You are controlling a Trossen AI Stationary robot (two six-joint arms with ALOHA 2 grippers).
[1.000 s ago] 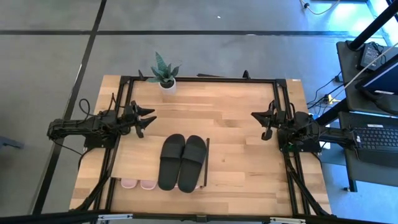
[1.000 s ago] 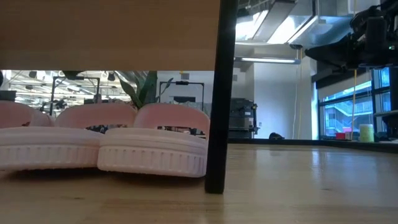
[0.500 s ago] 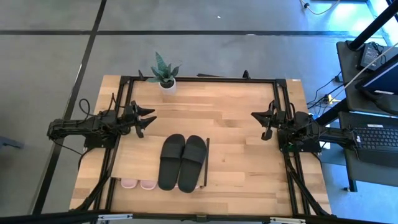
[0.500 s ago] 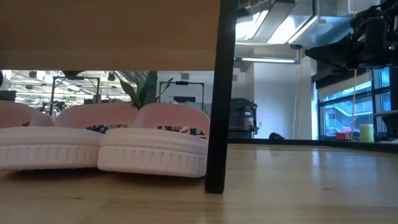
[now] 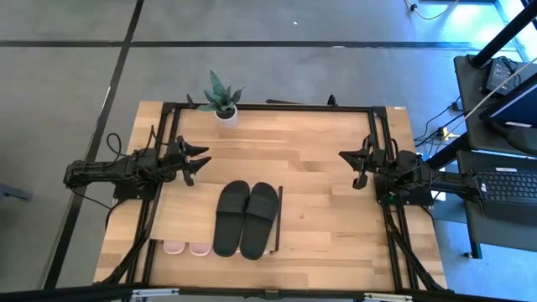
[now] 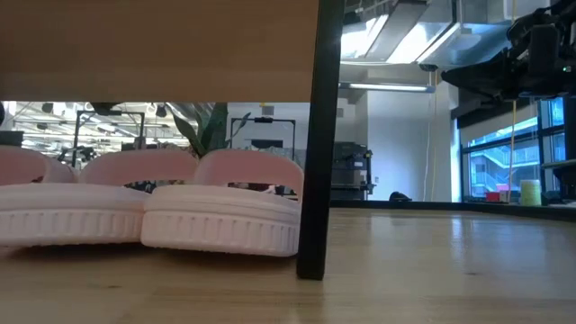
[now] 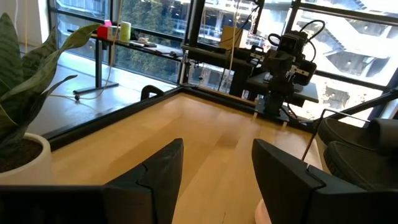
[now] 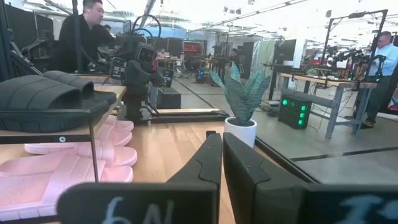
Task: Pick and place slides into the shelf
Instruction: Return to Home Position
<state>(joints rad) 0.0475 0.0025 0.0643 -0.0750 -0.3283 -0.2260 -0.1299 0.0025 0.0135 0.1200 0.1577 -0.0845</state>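
Left gripper [image 5: 198, 157] at the table's [image 5: 319, 226] left side, fingers apart, holding nothing. Shelf [image 5: 180, 210] just beside it, toward the right arm; 2 black slides [image 5: 245, 218] on top, pink slides [image 6: 180, 211] underneath. Right gripper [image 5: 356, 166] closed, empty, well apart from shelf. Potted plant [image 5: 222, 99] beyond left gripper.

One scrap of writing here: pale handwritten marks, roughly "6N", on the dark body of the right gripper [image 8: 219, 142]. Nothing else is legible.
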